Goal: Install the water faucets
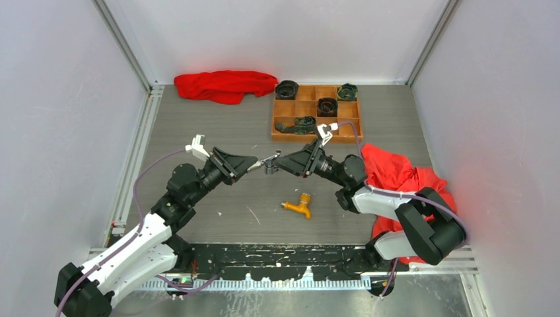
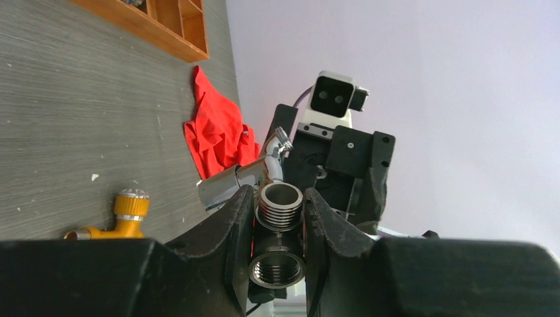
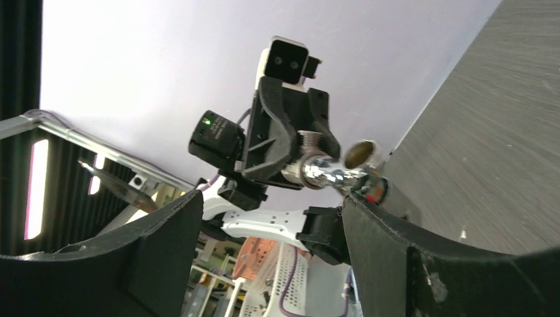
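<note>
Peering at the left gripper (image 1: 256, 164), we find its black fingers clenched on the silver faucet (image 2: 280, 197), hiding its middle; only ribbed threaded ends and a shiny curved spout show. It hangs between both arms. The right gripper (image 1: 276, 162) stands released, jaws wide beside it; contact is unclear. The yellow faucet (image 1: 298, 206), bent-spouted, lies on the grained grey table (image 1: 198, 125).
</note>
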Robot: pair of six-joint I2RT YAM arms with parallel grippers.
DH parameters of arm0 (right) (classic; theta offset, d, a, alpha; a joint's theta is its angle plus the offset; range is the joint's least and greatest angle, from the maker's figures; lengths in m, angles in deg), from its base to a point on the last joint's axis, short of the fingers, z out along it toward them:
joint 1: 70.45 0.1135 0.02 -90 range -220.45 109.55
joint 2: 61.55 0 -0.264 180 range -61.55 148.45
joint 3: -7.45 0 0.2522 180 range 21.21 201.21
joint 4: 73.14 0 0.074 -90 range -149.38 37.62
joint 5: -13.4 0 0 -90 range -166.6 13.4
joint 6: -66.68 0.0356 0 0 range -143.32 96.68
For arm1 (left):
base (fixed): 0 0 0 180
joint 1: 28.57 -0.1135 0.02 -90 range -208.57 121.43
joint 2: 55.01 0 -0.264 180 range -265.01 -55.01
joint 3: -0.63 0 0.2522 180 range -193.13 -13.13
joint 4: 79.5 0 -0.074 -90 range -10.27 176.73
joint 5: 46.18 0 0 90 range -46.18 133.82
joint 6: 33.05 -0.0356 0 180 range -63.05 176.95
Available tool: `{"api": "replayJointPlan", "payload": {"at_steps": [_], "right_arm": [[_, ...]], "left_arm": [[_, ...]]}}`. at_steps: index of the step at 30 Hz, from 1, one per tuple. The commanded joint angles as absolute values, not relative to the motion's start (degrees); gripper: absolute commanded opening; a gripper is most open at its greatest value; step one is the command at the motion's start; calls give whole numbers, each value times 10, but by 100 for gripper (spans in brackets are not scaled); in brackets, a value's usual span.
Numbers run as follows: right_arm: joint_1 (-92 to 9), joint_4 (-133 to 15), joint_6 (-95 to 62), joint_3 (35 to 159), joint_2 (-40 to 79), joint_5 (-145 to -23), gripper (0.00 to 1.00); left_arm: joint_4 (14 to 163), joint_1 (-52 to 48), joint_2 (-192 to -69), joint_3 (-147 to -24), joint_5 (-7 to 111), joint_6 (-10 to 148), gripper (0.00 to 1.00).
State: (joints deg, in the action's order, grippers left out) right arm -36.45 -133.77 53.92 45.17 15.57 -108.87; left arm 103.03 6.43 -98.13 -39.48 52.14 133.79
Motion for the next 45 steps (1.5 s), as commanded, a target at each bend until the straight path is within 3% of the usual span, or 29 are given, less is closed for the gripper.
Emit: {"api": "replayJointPlan", "payload": {"at_steps": [1,10,16,19,25,30,36,42,45], "right_arm": [[-364,-1356,587,519,174,-1136,81],[-367,-1370,602,513,209,-1156,80],[-389,-1412,563,507,172,-1191,79],[-397,-1369,478,506,124,-1203,79],[-398,-1131,196,497,-29,-1151,83],[-398,-1084,60,464,-94,-1133,88],[-391,-1159,74,461,-54,-1171,90],[-371,-1174,76,473,-24,-1165,90],[-359,-1182,84,476,-13,-1166,84]], "left_arm": [[1057,63,-965,-412,513,1319,0],[1044,62,-957,-416,508,1306,0],[1017,46,-942,-429,531,1297,0],[1013,25,-944,-436,575,1297,0],[1032,-40,-975,-462,732,1307,0],[1095,-60,-1032,-489,843,1342,0],[1122,-59,-1101,-539,961,1356,0],[1120,-60,-1109,-553,964,1354,0],[1121,-60,-1107,-552,962,1353,0]]}}
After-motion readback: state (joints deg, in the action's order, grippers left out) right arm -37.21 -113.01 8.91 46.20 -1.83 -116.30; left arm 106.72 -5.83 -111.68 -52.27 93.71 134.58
